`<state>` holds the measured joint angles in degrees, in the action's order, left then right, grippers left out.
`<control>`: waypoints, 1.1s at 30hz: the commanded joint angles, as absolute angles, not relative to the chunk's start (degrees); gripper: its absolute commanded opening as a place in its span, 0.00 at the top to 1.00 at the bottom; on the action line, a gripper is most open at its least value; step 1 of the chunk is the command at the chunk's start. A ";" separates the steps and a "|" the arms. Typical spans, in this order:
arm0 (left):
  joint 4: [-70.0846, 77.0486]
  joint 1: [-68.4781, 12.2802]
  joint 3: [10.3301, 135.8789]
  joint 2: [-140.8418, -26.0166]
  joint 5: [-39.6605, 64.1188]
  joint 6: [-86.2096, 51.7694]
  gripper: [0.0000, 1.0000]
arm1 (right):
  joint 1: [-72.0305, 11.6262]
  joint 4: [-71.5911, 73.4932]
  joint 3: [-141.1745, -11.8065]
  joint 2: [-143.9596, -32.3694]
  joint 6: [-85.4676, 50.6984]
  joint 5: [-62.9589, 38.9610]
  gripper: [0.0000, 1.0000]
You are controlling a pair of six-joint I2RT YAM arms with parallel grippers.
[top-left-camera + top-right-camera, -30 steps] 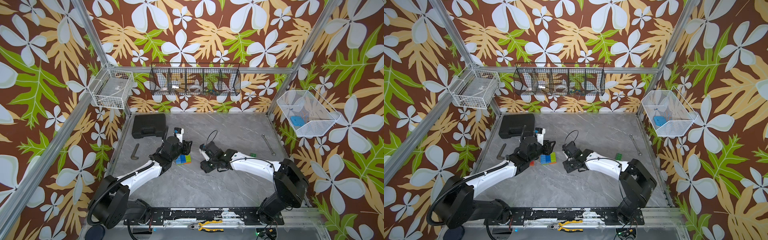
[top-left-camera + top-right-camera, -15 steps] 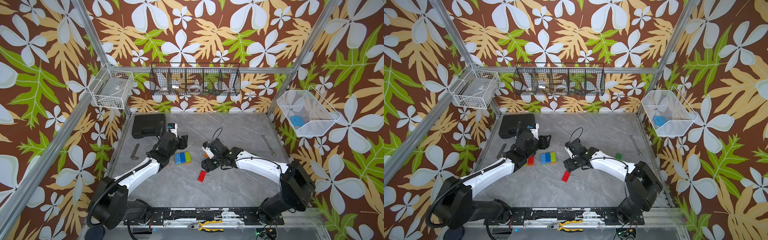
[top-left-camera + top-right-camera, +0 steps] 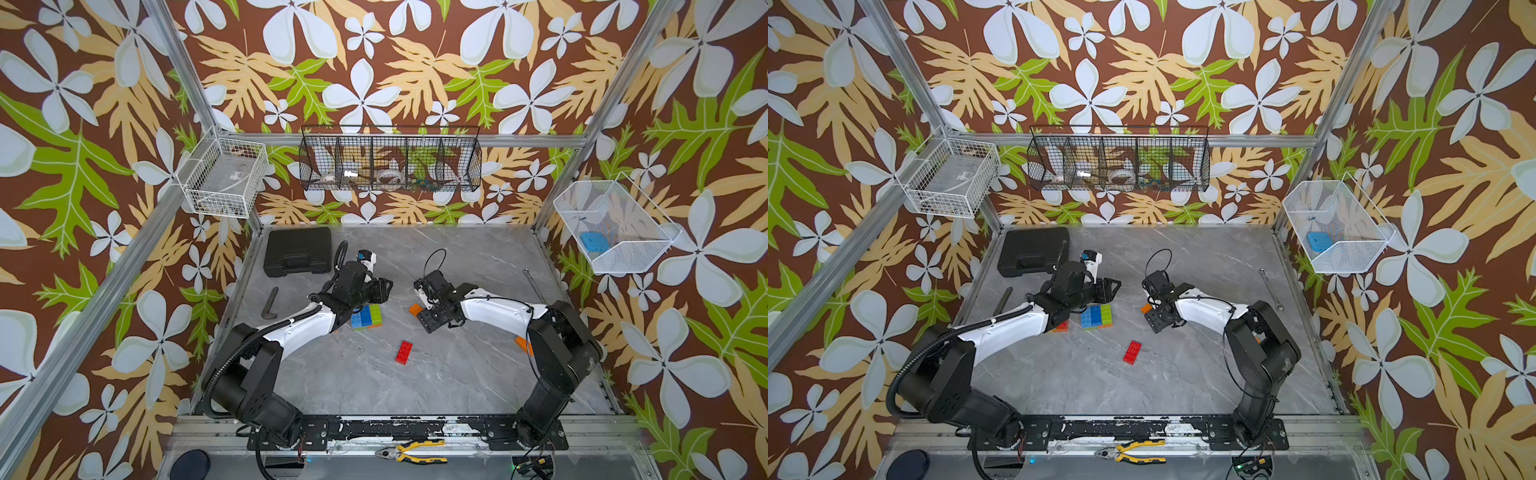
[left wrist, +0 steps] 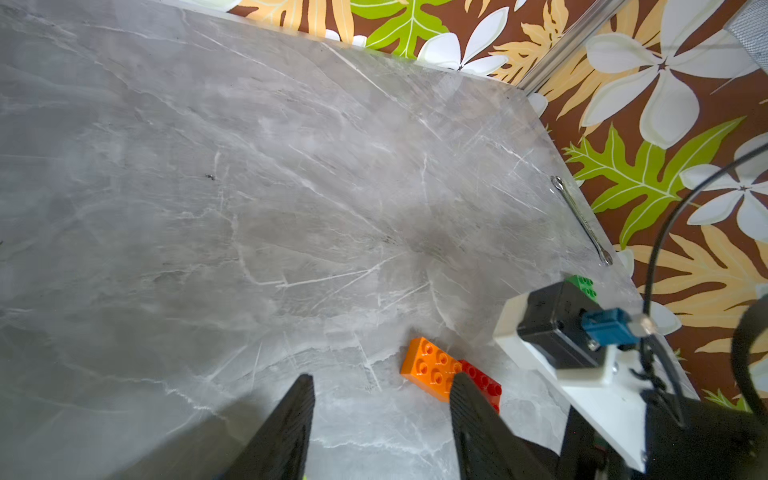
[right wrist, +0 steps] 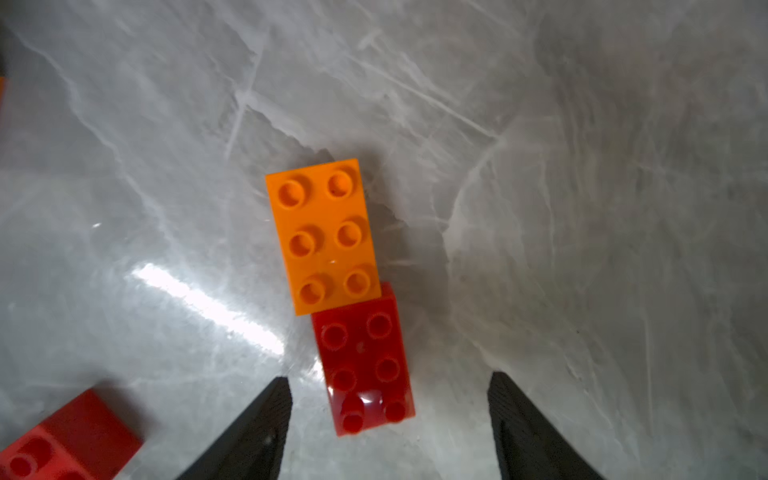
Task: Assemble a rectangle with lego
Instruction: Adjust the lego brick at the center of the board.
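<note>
Right gripper (image 5: 388,380) wide open, empty, astride the orange-on-red brick pair (image 5: 324,237) on the tabletop (image 5: 582,208), presumably for transfer to the blue-lime block (image 3: 366,316) beside the open, empty left gripper (image 4: 381,376).

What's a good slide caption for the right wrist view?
Open right gripper above orange brick stacked on one end of red brick.

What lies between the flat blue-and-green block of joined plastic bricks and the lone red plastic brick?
Nothing. In both top views only bare grey marble table shows between the blue-and-green block of joined bricks and the lone red brick.
</note>
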<state>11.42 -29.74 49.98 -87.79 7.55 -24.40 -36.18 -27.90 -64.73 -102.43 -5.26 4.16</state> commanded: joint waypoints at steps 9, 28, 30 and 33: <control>13.89 -29.71 48.36 -87.90 6.87 -23.29 0.45 | -36.19 -26.99 -69.26 -107.90 -4.22 1.23 0.33; 14.55 -29.71 47.76 -87.71 7.12 -23.55 0.46 | -36.14 -27.07 -70.40 -108.90 -4.22 0.81 0.53; 14.64 -29.71 47.72 -87.71 7.29 -23.55 0.46 | -36.10 -27.07 -70.49 -108.94 -4.22 0.80 0.55; 14.78 -29.71 47.64 -87.71 7.29 -23.73 0.46 | -36.11 -27.16 -70.65 -109.16 -4.21 0.70 0.58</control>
<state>13.15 -29.74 47.79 -87.94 6.92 -23.66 -36.05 -26.63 -70.30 -108.90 -4.27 0.82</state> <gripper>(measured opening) 0.541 0.424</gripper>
